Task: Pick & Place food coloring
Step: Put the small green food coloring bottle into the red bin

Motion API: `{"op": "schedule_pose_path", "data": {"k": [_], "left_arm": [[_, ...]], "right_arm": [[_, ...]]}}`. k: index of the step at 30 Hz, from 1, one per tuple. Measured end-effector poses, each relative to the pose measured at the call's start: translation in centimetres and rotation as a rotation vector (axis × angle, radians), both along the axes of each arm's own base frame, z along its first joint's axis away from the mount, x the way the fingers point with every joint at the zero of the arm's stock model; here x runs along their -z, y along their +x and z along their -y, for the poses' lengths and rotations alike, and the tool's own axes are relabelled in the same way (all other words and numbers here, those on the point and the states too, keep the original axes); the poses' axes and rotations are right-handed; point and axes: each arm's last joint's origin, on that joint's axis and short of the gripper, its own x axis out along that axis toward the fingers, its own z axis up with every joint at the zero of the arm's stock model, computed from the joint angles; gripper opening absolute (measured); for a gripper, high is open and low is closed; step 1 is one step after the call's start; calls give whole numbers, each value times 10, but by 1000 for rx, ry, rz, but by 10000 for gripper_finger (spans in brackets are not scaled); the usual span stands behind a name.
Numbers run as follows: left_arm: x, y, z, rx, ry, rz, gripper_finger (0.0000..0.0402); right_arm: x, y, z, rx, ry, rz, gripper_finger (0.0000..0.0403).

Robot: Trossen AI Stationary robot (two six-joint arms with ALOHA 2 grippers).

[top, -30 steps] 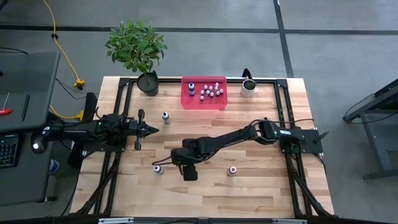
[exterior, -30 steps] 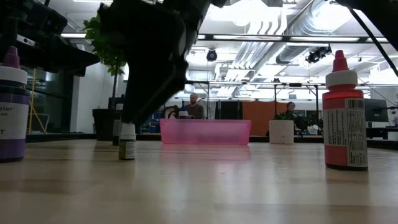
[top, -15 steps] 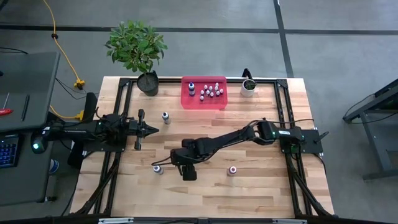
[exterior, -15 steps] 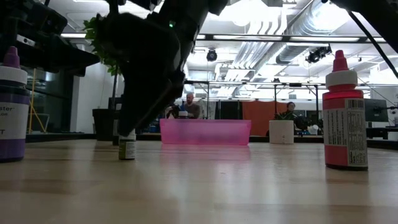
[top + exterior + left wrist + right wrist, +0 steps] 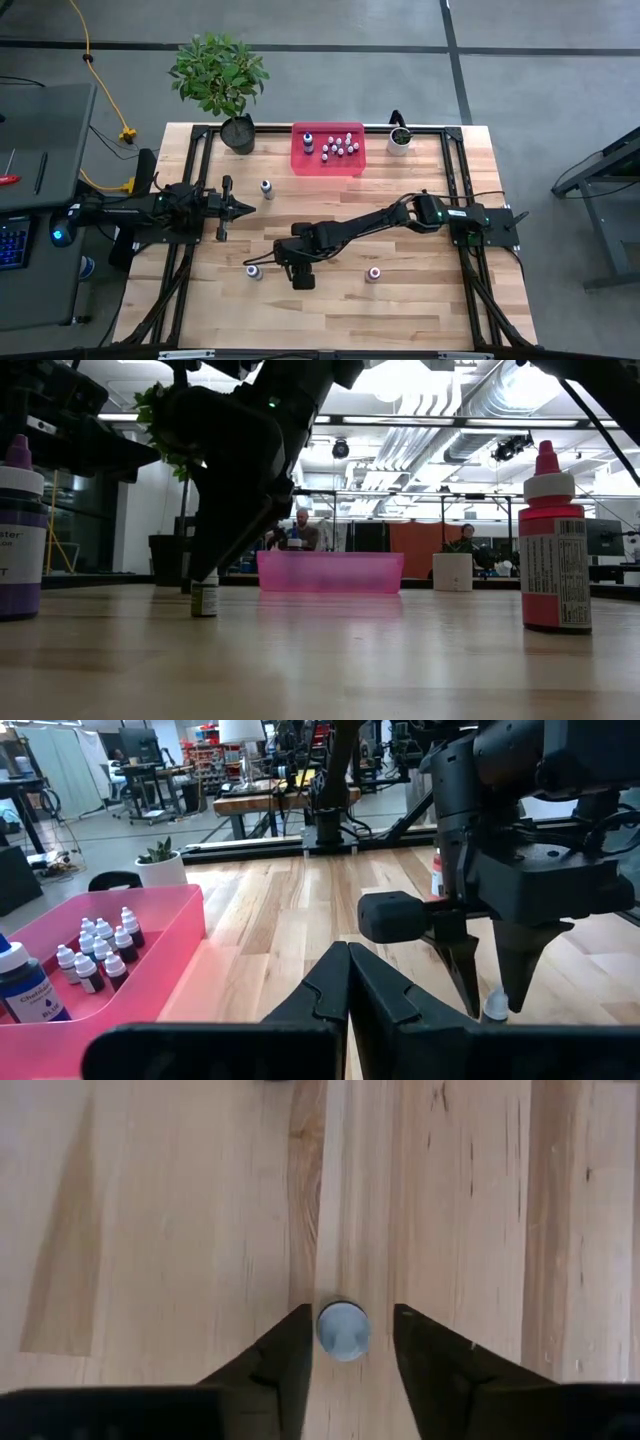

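Note:
A tiny white-capped food coloring bottle [image 5: 343,1330] stands upright on the wooden table between the two fingers of my right gripper [image 5: 350,1316], which is open and points steeply down over it [image 5: 283,258]. A gap shows beside the cap on one side. In the low view the same bottle [image 5: 204,600] shows under the dark gripper. A purple bottle [image 5: 254,271], a red one [image 5: 374,273] and a small one [image 5: 266,188] stand loose. Several more sit in the pink tray [image 5: 300,165]. My left gripper [image 5: 248,208] waits shut at the left.
A leafy plant in a dark pot [image 5: 238,133] stands at the far left of the table and a small white plant pot [image 5: 399,141] to the right of the tray. Black rails [image 5: 190,180] run along both table sides. People sit in the room behind.
My right gripper has sunk a little over the small bottle; in the low view it now covers the cap. The bottle stays where it was.

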Motion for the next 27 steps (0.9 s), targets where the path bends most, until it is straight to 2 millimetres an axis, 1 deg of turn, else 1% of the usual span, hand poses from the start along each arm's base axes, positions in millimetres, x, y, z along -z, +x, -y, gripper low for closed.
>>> {"op": "schedule_pose_path", "data": {"k": [7,11,13,16,19,21,27], "left_arm": [[0,0,0,0,0,0,0],[0,0,0,0,0,0,0],[0,0,0,0,0,0,0],[0,0,0,0,0,0,0],[0,0,0,0,0,0,0],[0,0,0,0,0,0,0],[0,0,0,0,0,0,0]], "right_arm": [[0,0,0,-2,3,-5,80],[0,0,0,-2,5,-5,55],[0,0,0,-2,5,-6,47],[-1,0,1,-5,19,-9,46],[-6,0,5,10,30,-21,46],[-17,-1,9,33,31,-26,46],[-66,-4,26,85,-26,-47,46]]}}
